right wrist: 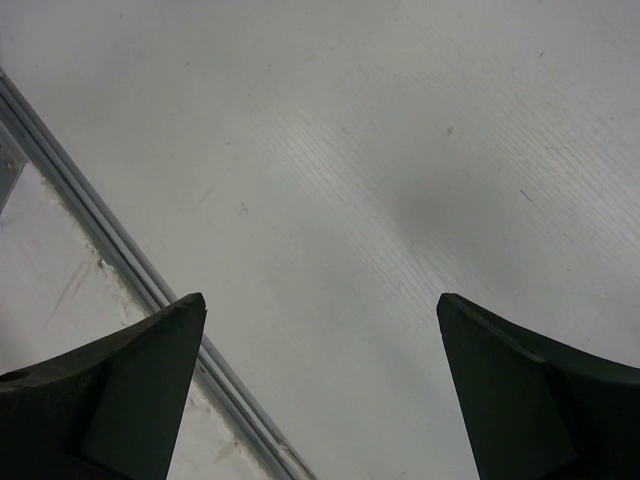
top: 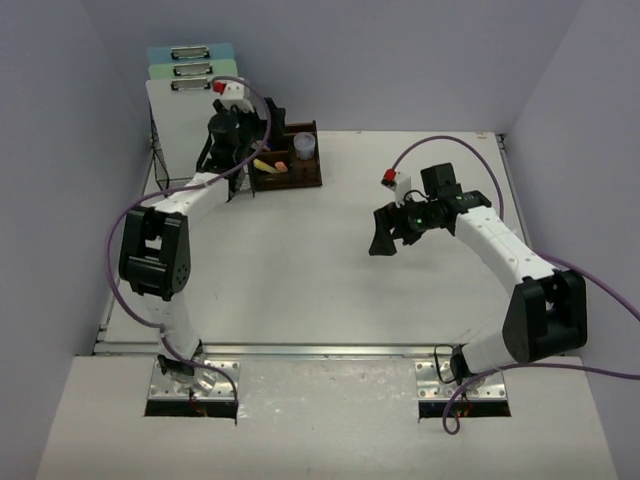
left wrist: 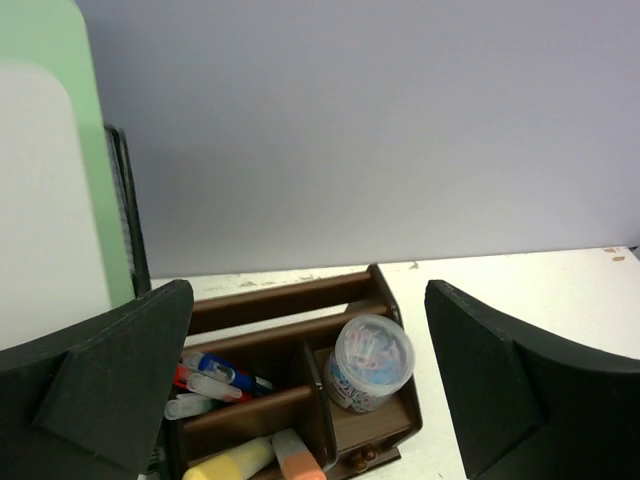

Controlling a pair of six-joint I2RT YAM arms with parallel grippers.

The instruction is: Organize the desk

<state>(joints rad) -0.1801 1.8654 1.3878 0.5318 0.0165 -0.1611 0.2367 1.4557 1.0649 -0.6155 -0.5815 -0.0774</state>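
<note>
Large flat white matte bench (top: pixel 300 270), bordered by lavender-grey walls, silver metal rail (top: pixel 300 350) along near edge; seen up close and bare under right wrist camera. Judged late in the tidy-up: all stationery in view gathered at back-left corner, nothing held by either arm. Next move probably a last check of that corner, or backing the left arm off without bumping the organiser; cannot tell which from here. Left arm stretched far forward and left, left gripper (top: pixel 226 138) hovering just above and beside the organiser, held about level; left fingers (left wrist: pixel 110 380) wide apart, nothing between them. Right arm bent at elbow, reaching in toward bench middle, right gripper (top: pixel 392 232) hanging above bare surface well apart from everything; right fingers (right wrist: pixel 520 380) wide apart too, nothing between them, rail visible below left one. Behind left gripper: upright white clipboard (top: pixel 180 120), green and blue ones stacked behind it, all standing in black wire-mesh rack (left wrist: pixel 125 210). Just right of rack: small dark-brown wooden organiser tray (left wrist: pixel 300 300) with compartments. Clear round plastic tub of paper clips (left wrist: pixel 372 360) upright in its right compartment. Yellow highlighter (left wrist: pixel 230 462) and orange highlighter (left wrist: pixel 297 458) lying side by side in front slot. Blue and red pens (left wrist: pixel 215 370) in slot behind; count unclear.
</note>
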